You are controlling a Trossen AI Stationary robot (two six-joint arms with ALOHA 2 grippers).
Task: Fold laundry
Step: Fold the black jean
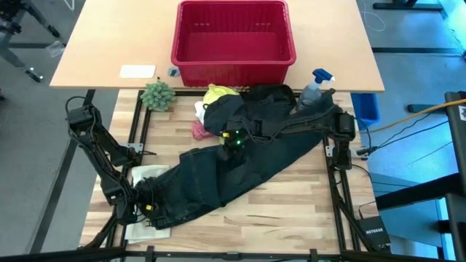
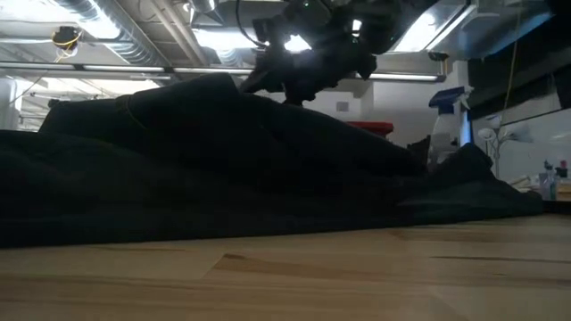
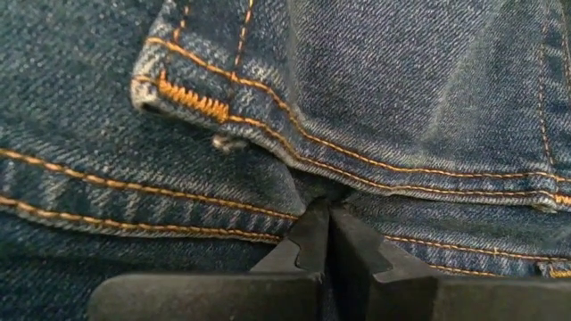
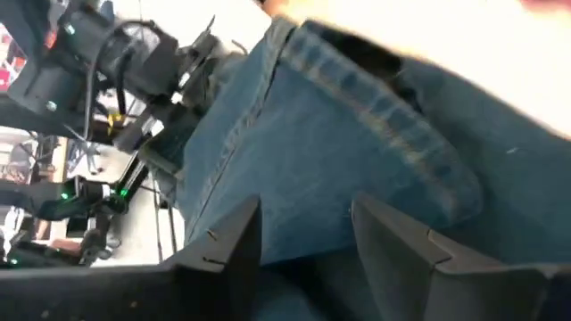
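The dark denim trousers [image 1: 240, 167] lie spread slantwise across the wooden table, from its near left to its far right. My left gripper [image 1: 149, 207] is shut on their near-left end. My right gripper [image 1: 234, 140] hovers open over their middle, with denim [image 4: 339, 134] showing between its fingers. At the far edge the yellow T-shirt [image 1: 218, 94], a white cloth [image 1: 199, 109] and a pink cloth [image 1: 199, 131] lie bunched, partly under the trousers. The low view shows the trousers [image 2: 178, 160] as a dark mound below my right gripper [image 2: 312, 62]. My left gripper [image 3: 330, 214] pinches a seam edge with orange stitching [image 3: 357, 183] between its two shut fingers, at the trousers' near-left end. The denim around the fingers lies flat and slack. One layer or several, I cannot tell. My right gripper [image 4: 308, 223] has denim between its open fingers; whether they touch it I cannot tell.
A red plastic basket [image 1: 233, 36] stands on the lighter table beyond the far edge. A green plant [image 1: 156, 94] and a spray bottle [image 1: 317, 84] stand near the far corners. A flat white item [image 1: 145, 178] lies under the trousers' near-left end. Bare wood [image 1: 277, 211] shows at the near right.
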